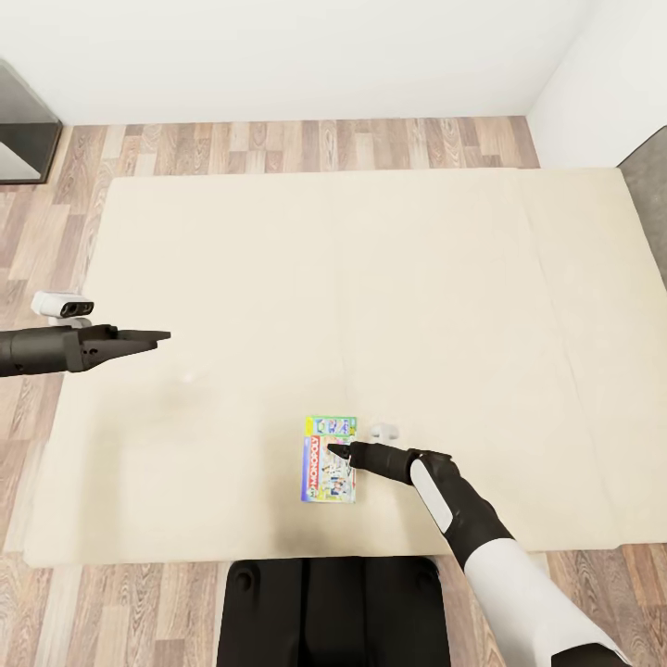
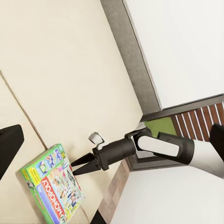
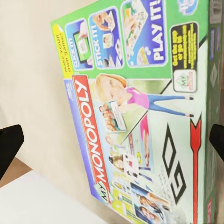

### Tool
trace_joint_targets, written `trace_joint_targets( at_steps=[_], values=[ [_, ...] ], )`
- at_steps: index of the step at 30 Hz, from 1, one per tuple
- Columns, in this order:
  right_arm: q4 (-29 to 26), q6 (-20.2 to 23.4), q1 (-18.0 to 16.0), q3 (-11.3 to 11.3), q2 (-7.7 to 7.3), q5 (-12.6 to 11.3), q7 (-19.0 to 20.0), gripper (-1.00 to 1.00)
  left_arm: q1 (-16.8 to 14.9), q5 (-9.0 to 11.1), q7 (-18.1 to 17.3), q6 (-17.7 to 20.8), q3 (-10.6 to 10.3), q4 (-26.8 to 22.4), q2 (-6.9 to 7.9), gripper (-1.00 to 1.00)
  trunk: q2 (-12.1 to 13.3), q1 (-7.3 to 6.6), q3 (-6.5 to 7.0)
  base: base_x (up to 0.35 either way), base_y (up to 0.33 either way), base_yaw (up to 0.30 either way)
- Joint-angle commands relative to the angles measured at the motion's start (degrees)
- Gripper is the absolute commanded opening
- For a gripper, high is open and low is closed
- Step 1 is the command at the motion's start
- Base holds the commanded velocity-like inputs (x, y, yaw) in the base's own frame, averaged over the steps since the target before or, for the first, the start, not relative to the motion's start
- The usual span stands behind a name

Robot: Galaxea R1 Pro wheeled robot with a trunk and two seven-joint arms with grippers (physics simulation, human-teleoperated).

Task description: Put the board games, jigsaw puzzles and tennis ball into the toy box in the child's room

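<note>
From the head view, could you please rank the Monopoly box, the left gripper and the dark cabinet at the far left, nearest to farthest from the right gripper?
1. Monopoly box: at the right gripper fingertips, near edge of the bed.
2. Left gripper: over the bed's left side.
3. Dark cabinet: far left corner, by the wall.

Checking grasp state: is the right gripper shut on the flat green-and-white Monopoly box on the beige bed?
No: in the left wrist view the right gripper is open, fingertips poised at the edge of the flat green-and-white Monopoly box, not clamped on it.

White walls, wood-plank floor, dark cabinet at left
</note>
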Motion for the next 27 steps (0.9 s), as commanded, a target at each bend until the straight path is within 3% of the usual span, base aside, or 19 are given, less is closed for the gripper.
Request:
trace_joint_targets(
  at_steps=[1, 27],
  values=[
    [0.0, 0.3, 0.0, 0.0, 0.01, -0.3, 0.0, 1.00, 0.0, 0.0, -0.2, 0.6, 0.0, 0.0, 0.03, 1.00, -0.1, 0.03, -0.06, 0.000, 0.018, 0.000],
    [0.1, 0.7, 0.0, 0.1, -0.01, -0.2, -0.3, 1.00, 0.0, 0.0, -0.2, 0.6, 0.0, 0.0, 0.03, 1.00, -0.1, 0.03, -0.06, 0.000, 0.015, 0.000]
  ],
)
